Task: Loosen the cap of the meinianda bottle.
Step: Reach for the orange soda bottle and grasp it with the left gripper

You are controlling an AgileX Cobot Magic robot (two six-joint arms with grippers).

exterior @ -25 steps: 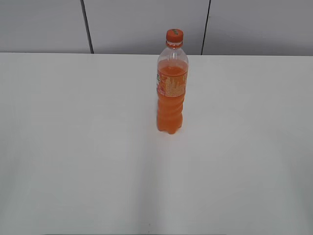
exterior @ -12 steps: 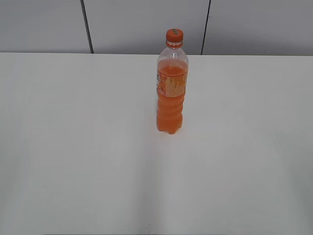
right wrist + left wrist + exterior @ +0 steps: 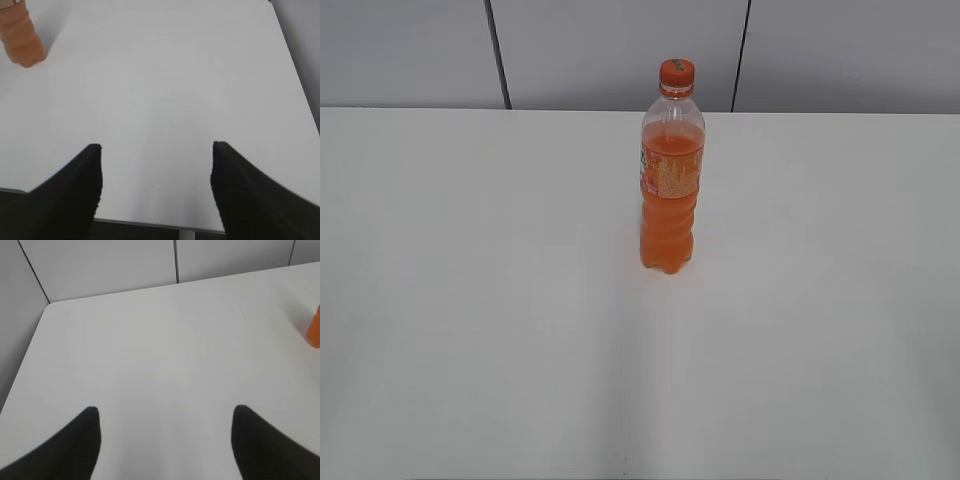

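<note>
Exterior view: meinianda bottle [image 3: 670,190] upright mid-table [image 3: 470,300]; left hand [image 3: 165,415] and right hand [image 3: 156,150] out of view

One meinianda bottle [image 3: 670,190], one cap [image 3: 677,72], one table [image 3: 470,300], two grippers: left [image 3: 165,440], right [image 3: 156,175].

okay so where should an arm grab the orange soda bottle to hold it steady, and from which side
Probably the ribbed waist of the meinianda bottle, below the label: it narrows there, so fingers seat instead of sliding. The bottle stands upright on the table, so come in level from the side, leaving the cap free from above. Both the left gripper and right gripper are open and far off.
</note>
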